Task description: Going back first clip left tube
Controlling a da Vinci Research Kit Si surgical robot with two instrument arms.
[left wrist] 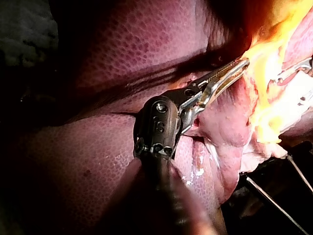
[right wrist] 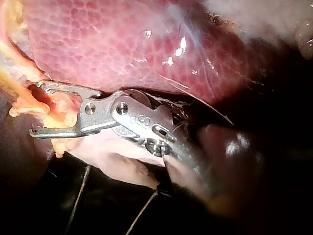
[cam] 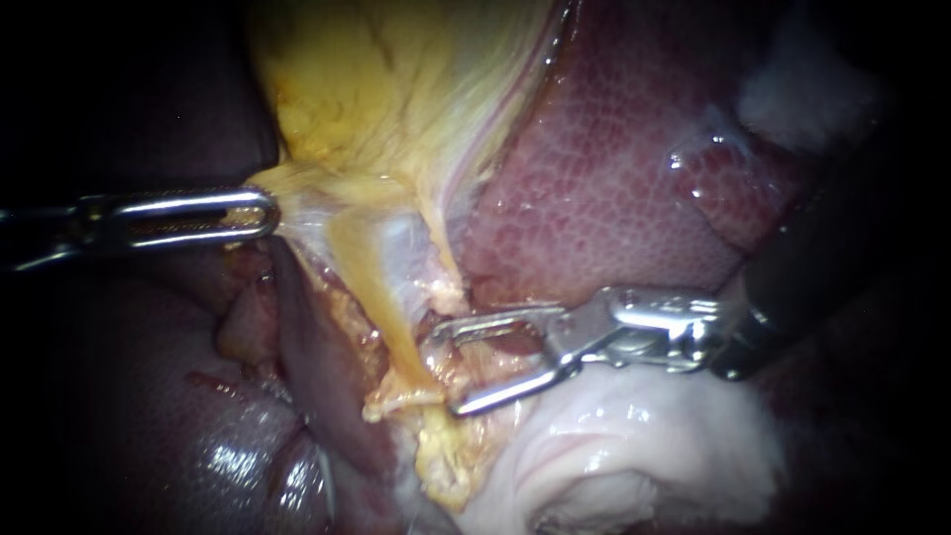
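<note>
Yellow tissue of the gallbladder [cam: 396, 79] is held at its lower edge by the left instrument [cam: 267, 213], which comes in from the left. Its two jaws are closed together on this edge, and the tissue is drawn out towards the left. In the left wrist view, the same jaws [left wrist: 234, 71] are seen pressed together where the yellow tissue begins.

From the gallbladder a yellowish tube [cam: 381, 297] runs down and a little to the right, between the dark red liver [cam: 614, 178] and the darker tissue on the left. Which tube is the left one cannot be told.

The right instrument [cam: 446, 372] comes in from the right, low over a pale, wet tissue [cam: 614, 446]. Its jaws are spread wide and nothing is gripped. Their tips stand just beside the lower part of the tube. In the right wrist view, a lump of orange-yellow tissue [right wrist: 56, 107] is seen between the parted jaws [right wrist: 39, 110]; whether both jaws touch it cannot be told.
</note>
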